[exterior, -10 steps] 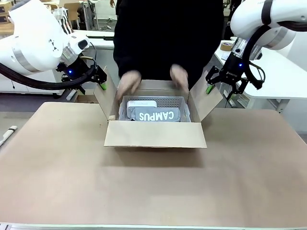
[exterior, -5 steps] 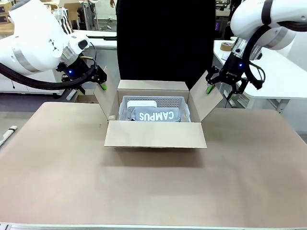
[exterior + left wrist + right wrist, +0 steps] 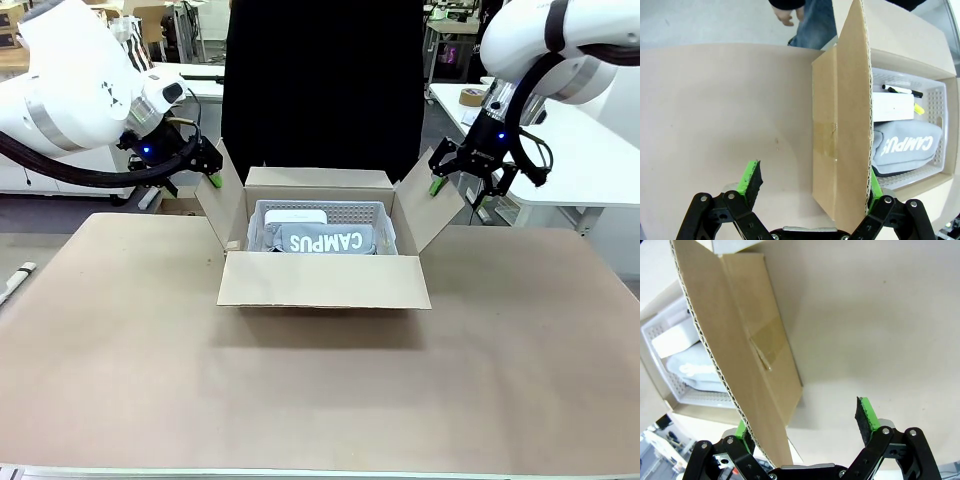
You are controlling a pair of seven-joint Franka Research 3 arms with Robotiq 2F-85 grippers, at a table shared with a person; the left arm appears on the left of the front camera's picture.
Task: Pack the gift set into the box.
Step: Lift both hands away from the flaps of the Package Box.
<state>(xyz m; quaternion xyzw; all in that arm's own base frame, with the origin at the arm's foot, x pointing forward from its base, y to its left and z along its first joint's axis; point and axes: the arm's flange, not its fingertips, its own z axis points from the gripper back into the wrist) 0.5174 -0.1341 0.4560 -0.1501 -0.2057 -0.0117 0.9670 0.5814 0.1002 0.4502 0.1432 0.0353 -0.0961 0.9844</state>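
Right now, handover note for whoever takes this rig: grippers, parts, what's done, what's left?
Left gripper: open, fingers straddling the edge of the left side flap of the plain brown corrugated cardboard carton; not clamped.
Right gripper: open, likewise astride the right side flap.
Parts: grey soft item with white "CAMPUS" lettering lies in the white perforated plastic basket, beside a flat white box; the basket sits inside the carton.
Person stands at the far side, hands off the carton.
Done: gift set is in.
Left: all four flaps are open; closing them is probably next.
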